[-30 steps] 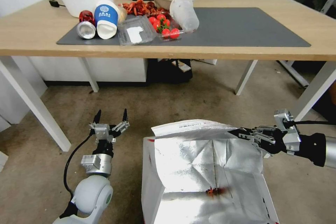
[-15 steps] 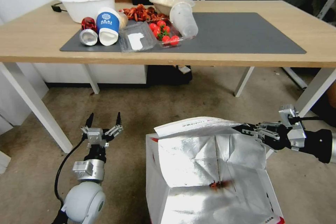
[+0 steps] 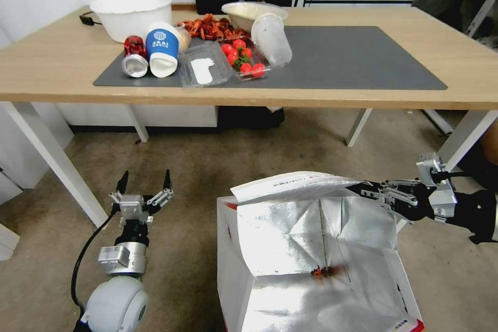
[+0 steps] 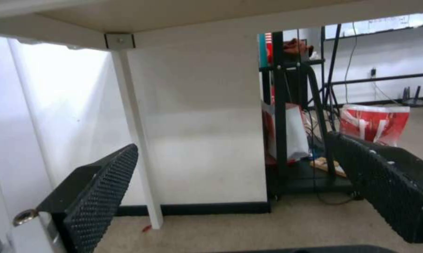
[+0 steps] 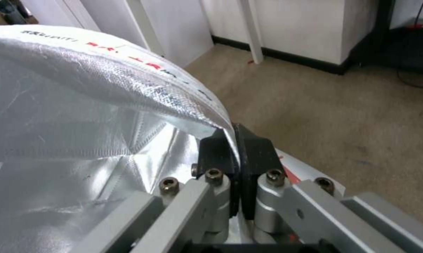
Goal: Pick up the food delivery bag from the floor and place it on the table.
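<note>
One big food delivery bag stands open in front of the table, with its shiny silver inside showing. Whether it rests on the floor or hangs just above it, I cannot tell. A small red bit lies deep inside the bag. The right gripper reaches in from the right, and its jaws are pinched tight on the far right corner of the bag's rim. The left gripper is to the left of the bag, not touching it, with its jaws wide apart and nothing between them. Up on the table, a dark mat holds a blue cup, a can, red tomatoes and a white bowl near the far left corner.
</note>
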You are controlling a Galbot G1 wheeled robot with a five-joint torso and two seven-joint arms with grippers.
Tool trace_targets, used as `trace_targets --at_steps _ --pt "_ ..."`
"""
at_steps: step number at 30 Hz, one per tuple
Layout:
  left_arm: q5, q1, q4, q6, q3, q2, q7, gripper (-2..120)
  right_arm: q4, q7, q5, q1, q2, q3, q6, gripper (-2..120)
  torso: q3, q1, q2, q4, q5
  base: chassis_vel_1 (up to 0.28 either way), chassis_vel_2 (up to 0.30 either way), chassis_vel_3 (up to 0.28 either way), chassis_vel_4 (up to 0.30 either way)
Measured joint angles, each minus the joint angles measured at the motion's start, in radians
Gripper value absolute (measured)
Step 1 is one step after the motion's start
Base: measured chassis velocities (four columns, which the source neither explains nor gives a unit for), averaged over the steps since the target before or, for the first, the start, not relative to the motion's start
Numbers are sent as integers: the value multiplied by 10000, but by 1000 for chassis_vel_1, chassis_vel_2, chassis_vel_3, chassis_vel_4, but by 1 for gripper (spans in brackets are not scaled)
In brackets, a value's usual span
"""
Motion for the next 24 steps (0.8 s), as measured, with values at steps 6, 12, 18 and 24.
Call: trace_targets --at_steps 6,12,18,24 --pt "59 58 3 -80 -44 -39 -5 100 -4 0 -41 94 19 -98 2 0 136 53 190 -3 0 0 0 0 0" --pt "120 79 4 -105 -114 -28 -8 100 -101 7 -94 161 -7 -155 3 0 331 129 457 -2 1 0 0 0 0" --pt "146 7 60 -106 -114 -17 -13 100 -182 2 -184 219 -21 -227 20 0 515 212 721 -1 1 0 0 0 0" --pt "186 -38 79 -102 -89 -17 -24 100 -253 -6 -215 291 -49 -274 31 0 666 272 935 -2 1 0 0 0 0"
